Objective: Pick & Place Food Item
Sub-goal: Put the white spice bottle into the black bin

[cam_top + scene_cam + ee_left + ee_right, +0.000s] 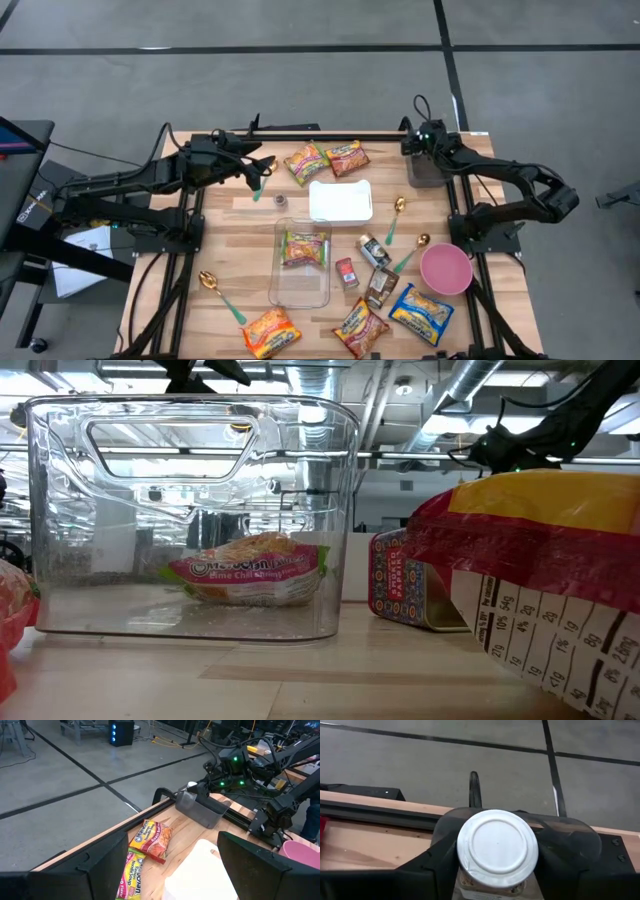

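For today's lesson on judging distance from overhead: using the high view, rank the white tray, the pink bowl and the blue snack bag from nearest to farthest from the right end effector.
Measured from the right end effector, at the table's far right corner:
1. White tray, mid-table, toward the left arm's side.
2. Pink bowl, at the right edge, nearer the front.
3. Blue snack bag, front right, just beyond the bowl.

Pale wood table; clear glossy plastic bin; shiny crinkled noodle packet; smooth white jar lid

We see a pink bowl, a white lid, a clear bin, a blue-and-yellow packet and green-handled spoons.
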Robot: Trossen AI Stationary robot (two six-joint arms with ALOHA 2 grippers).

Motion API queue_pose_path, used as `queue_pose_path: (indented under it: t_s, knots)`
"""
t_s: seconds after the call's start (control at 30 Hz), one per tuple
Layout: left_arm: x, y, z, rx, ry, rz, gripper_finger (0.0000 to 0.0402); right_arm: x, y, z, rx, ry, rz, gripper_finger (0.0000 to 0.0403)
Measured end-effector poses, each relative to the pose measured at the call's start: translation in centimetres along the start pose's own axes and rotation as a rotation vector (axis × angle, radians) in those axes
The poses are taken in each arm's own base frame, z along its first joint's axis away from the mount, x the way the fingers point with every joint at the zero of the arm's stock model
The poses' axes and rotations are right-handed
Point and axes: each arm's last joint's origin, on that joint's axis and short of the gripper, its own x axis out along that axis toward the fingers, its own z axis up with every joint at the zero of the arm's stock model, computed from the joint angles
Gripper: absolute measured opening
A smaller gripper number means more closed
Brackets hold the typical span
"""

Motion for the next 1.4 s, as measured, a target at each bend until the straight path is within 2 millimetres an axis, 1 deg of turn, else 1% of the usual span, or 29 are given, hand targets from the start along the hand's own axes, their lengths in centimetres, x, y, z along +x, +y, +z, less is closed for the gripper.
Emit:
queue_pose_path:
  t_s: [0.1,0.17,0.47,0.67,0.93,1.07,1.4]
  knots:
    - [0.0,0.0,0.0,0.000,0.000,0.000,0.0300,-0.1,0.2,0.1,0.004,-0.010,0.008,0.0250]
    - [0.0,0.0,0.0,0.000,0.000,0.000,0.0300,-0.1,0.2,0.1,0.005,-0.012,0.010,0.0257]
    - [0.0,0.0,0.0,0.000,0.002,-0.006,0.0300,-0.1,0.2,0.0,0.009,-0.005,0.010,0.0254]
    - [0.0,0.0,0.0,-0.002,0.003,-0.008,0.0300,-0.5,0.0,0.2,0.023,-0.012,0.013,0.0254]
    - [0.0,0.0,0.0,-0.003,0.003,-0.008,0.0300,-1.0,-0.2,0.0,0.075,0.019,0.009,0.0255]
    - [0.0,0.0,0.0,-0.003,0.003,-0.008,0.0300,-1.1,-0.1,-0.1,0.079,0.026,0.011,0.0255]
    - [0.0,0.0,0.0,-0.011,0.003,-0.008,0.0300,-1.1,0.0,-0.2,0.173,0.030,0.016,0.0255]
